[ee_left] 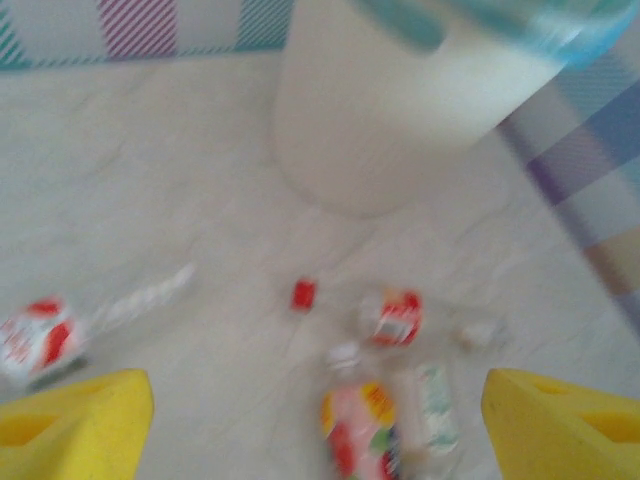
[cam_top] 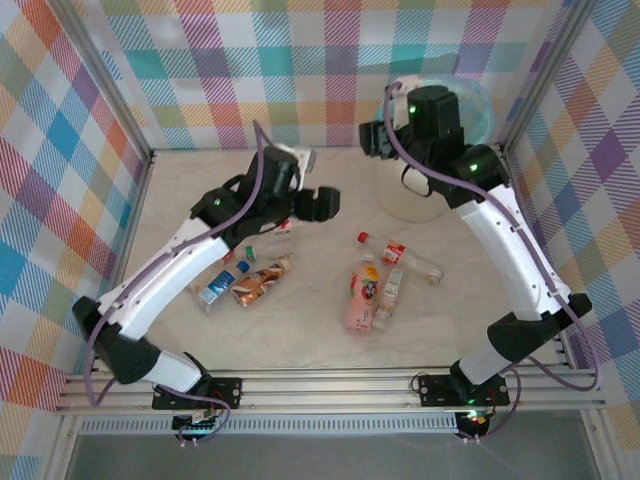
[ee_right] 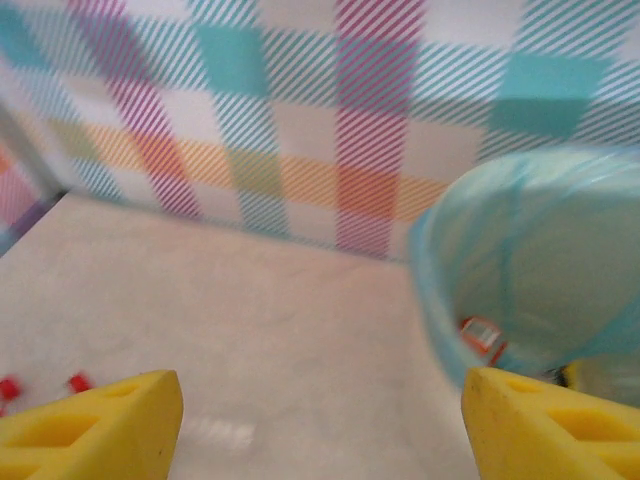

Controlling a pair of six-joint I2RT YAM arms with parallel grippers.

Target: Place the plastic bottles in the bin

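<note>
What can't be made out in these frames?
1. Bin contents: top view, the right arm covers it; right wrist view cuts it at the right edge, blurred; one red-labelled item shows.
2. Bottles under the left arm: top view, arm hides part; count unsure.
3. Bottle labels: left wrist view, motion blur, unreadable.
</note>
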